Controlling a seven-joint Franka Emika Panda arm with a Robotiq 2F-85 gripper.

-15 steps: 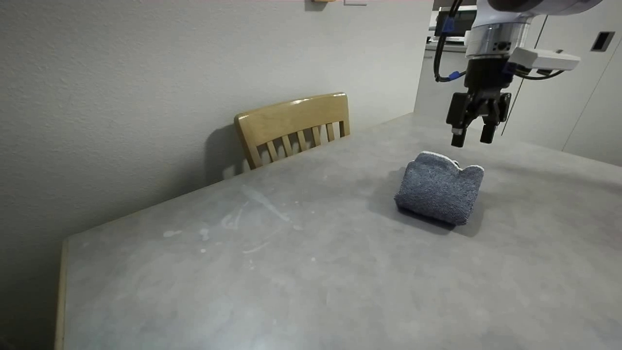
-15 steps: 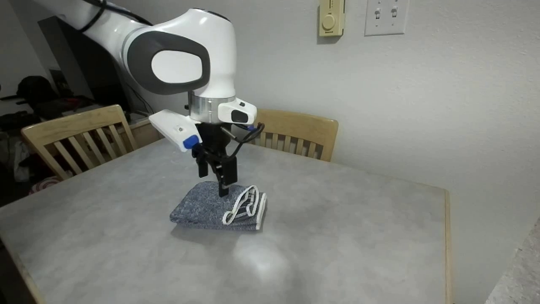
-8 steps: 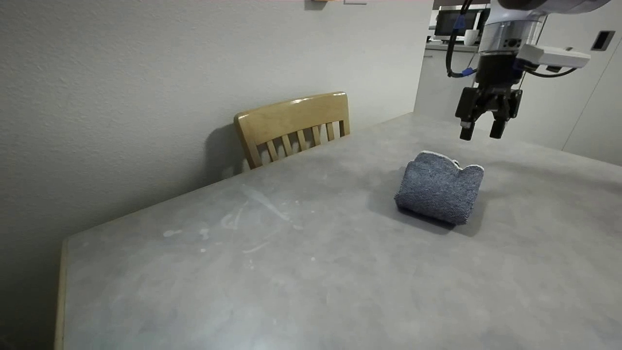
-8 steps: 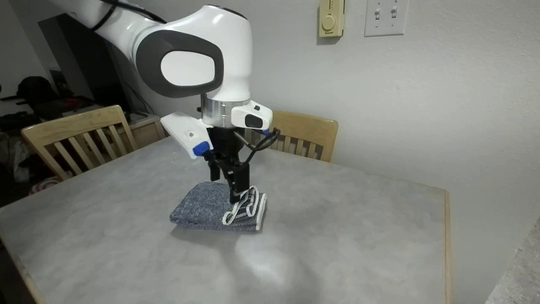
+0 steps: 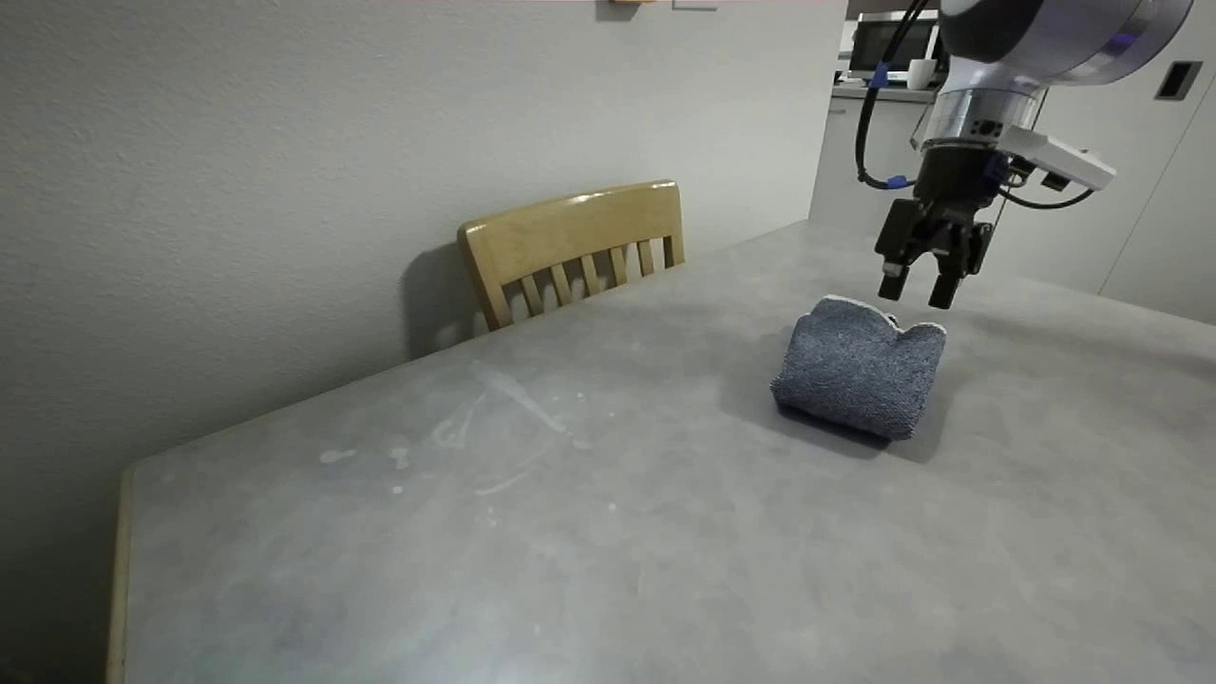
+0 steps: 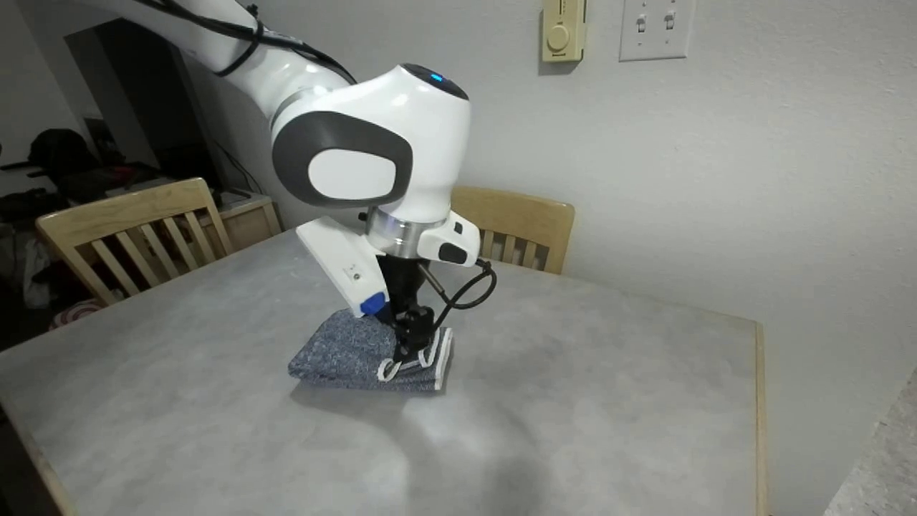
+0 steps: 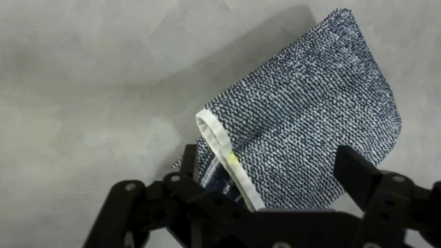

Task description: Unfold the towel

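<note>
Wrist view: grey table (image 7: 86, 86) fills the background. Towel (image 7: 310, 110) lies on it, folded in layers, trimmed side left, plain sides far and right. Looks like the start of the task; step in hand is probably getting a hold on the top layer.

Gripper (image 5: 917, 293) hangs by the towel's far, trimmed side in an exterior view, jaws spread wide, nothing held. Contact with cloth: can't tell. Back in the wrist view, left finger (image 7: 189, 162) shows just left of the top layer's edge, right finger (image 7: 356, 175) across the near right edge. Closing like this would likely bunch the whole stack.

Better: half-close first, work left finger in above the striped inner layer (image 7: 213, 172), pinch only what's over it. Lift slowly, then carry up and over to the right; hinge is probably the plain side.

Grab by the white trim (image 7: 243, 179), not the body: catching two layers would just drag the lot. Yellow mark (image 7: 233, 157) on it makes a decent aim point.
</note>
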